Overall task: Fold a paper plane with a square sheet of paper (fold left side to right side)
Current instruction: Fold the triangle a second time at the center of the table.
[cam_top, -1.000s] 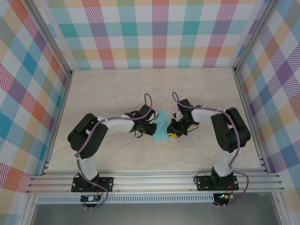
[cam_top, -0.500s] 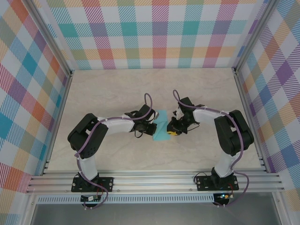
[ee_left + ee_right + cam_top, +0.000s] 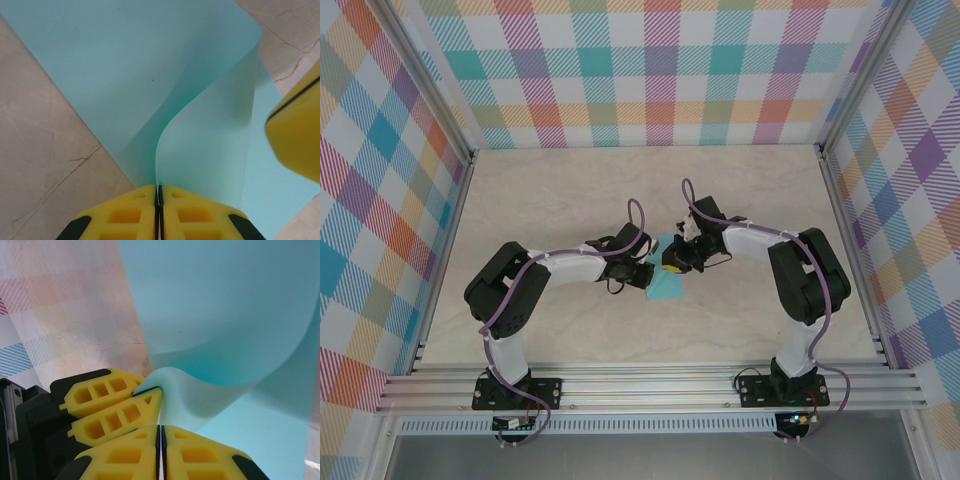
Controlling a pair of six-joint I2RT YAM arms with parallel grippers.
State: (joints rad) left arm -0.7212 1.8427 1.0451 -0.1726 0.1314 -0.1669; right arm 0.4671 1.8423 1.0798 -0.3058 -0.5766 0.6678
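Paper count: one square sheet of paper (image 3: 666, 289), mid-table (image 3: 570, 200) between my two arms, one side curled up off the surface. My two grippers meet there: left gripper (image 3: 158, 189) clamped on the raised edge, right gripper (image 3: 160, 429) nearly shut but empty over the sheet, just beside.

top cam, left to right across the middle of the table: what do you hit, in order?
Left arm's elbow → left gripper → right gripper → right arm's elbow. The sheet of paper is pinched by the left gripper and overlaps both grippers, so it is left out of the order.
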